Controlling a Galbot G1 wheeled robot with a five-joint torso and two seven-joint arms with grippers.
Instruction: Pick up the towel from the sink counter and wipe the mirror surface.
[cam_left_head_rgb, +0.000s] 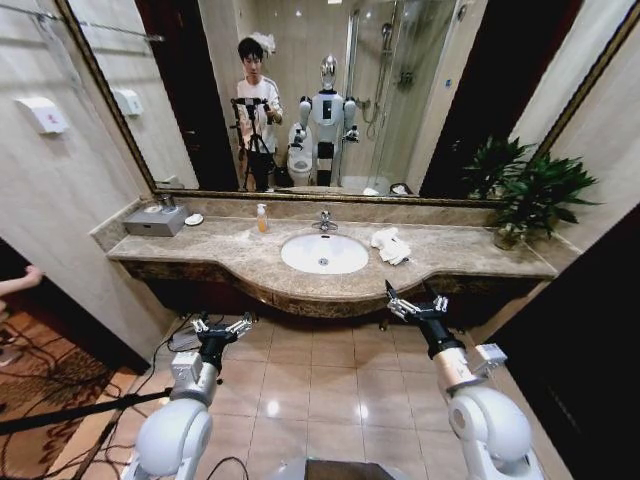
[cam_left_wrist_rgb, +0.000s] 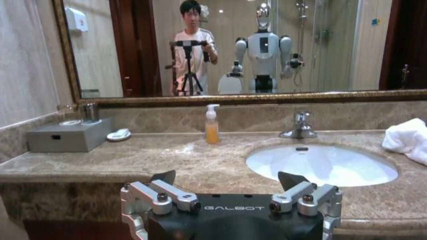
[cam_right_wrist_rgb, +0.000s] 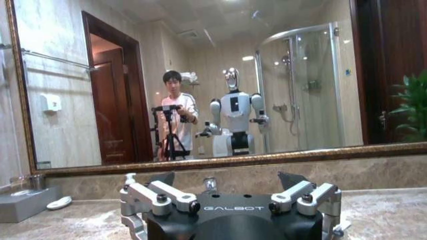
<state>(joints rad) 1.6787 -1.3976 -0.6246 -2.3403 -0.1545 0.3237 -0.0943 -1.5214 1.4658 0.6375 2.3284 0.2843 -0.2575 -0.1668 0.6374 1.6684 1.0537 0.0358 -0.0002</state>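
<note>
- Sink counter (cam_left_head_rgb: 250, 262): long beige-brown marbled stone top with a curved, bulging front edge.
- Basin (cam_left_head_rgb: 323, 253): oval, white, set into the counter centre.
- Faucet (cam_left_head_rgb: 324, 222): chrome, at 12 o'clock of the basin, on the back edge.
- Soap bottle (cam_left_head_rgb: 262, 218): upright, amber contents, at 10 o'clock of the basin.
- Towel (cam_left_head_rgb: 390, 245): white bundle at 2 o'clock, just beside the basin rim.
- Grey box (cam_left_head_rgb: 155, 220): far end, at 9 o'clock.
- Small white dish (cam_left_head_rgb: 194, 219): just beside the box.
- Potted plant (cam_left_head_rgb: 527, 195): opposite end, at 3 o'clock.
</note>
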